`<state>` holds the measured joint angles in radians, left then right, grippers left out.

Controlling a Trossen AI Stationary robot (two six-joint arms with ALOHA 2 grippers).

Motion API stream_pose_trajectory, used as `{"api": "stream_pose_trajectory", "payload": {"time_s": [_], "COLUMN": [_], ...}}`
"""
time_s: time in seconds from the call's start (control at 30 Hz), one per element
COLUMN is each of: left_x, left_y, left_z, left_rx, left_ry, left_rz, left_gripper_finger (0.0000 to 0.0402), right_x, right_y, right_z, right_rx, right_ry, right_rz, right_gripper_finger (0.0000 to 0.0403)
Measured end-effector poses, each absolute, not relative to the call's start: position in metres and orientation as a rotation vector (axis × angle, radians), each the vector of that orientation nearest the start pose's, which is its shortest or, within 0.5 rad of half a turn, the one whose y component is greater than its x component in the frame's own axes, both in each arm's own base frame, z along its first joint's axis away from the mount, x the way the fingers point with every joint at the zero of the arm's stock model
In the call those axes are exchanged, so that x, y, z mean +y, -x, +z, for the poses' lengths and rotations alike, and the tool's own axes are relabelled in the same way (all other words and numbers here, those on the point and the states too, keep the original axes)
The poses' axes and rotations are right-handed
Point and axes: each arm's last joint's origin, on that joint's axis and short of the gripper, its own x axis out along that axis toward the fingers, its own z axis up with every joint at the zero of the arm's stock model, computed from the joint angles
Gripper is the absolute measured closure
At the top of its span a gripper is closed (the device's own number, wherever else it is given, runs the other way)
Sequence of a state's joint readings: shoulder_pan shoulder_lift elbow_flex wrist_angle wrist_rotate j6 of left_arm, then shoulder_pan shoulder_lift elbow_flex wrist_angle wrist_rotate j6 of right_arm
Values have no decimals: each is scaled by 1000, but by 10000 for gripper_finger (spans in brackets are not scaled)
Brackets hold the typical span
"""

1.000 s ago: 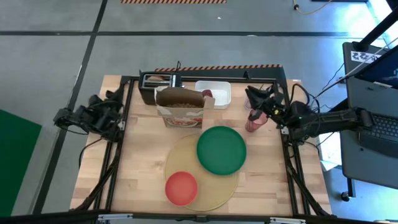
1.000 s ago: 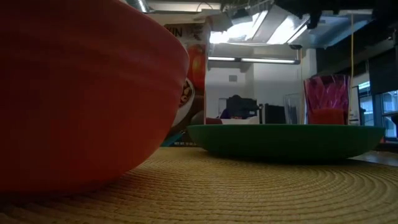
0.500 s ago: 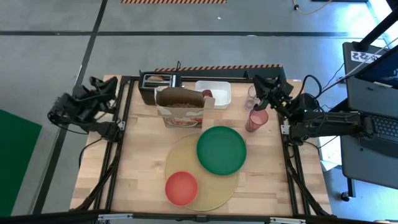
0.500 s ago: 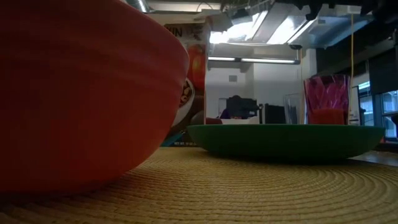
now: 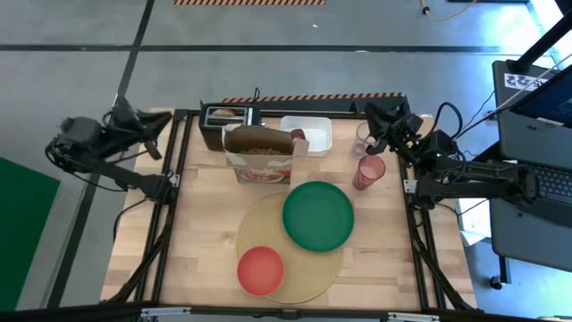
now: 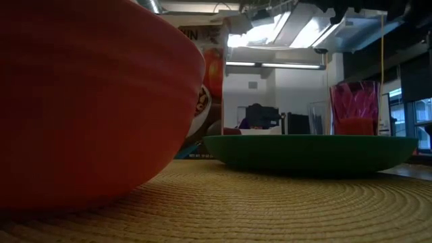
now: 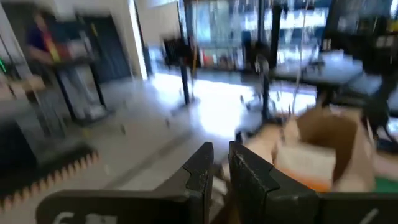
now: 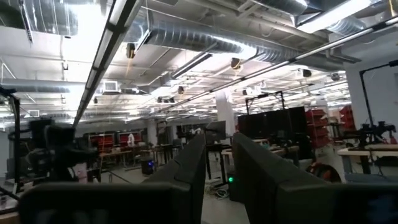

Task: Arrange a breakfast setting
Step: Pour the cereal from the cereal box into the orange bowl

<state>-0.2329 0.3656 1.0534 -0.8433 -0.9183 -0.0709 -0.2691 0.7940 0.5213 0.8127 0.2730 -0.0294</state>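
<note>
Overhead, left claw [image 5: 154,125] raised off-table, right claw [image 5: 380,121] above pink cup [image 5: 368,171].

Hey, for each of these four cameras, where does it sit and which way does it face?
High: overhead, straight down on the round green plate; both arms show.
Low: table height, across the woven tan mat; part of the right arm shows.
Left wrist: on the arm, toward the room; left hand.
Right wrist: on the arm, up at the ceiling; right hand.
High and low share the translucent pink cup.

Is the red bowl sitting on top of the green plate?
No, the red bowl sits on the tan mat, beside the green plate and not on it.
</note>
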Motion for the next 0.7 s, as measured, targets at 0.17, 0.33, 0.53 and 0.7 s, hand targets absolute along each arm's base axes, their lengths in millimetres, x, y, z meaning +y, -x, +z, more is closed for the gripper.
{"api": "stream_pose_trajectory", "payload": {"time_s": [0.17, 0.33, 0.53, 0.7], "left_x": [16, 9, 9, 15], "left_y": [-29, -55, -73, -81], "left_z": [352, 327, 352, 380], "left_rx": [260, 240, -67, -311], "left_ry": [57, 84, 0, -86], "left_rz": [673, 658, 614, 577], "left_gripper_finger": [356, 356, 356, 356], "right_x": [-53, -54, -54, -54], "right_y": [-163, -163, -164, -164], "right_z": [331, 330, 329, 329], "right_rx": [-522, -502, -491, -495], "right_ry": [37, 46, 47, 40], "right_rz": [-552, -576, -575, -564], "right_gripper_finger": [317, 317, 317, 317]}}
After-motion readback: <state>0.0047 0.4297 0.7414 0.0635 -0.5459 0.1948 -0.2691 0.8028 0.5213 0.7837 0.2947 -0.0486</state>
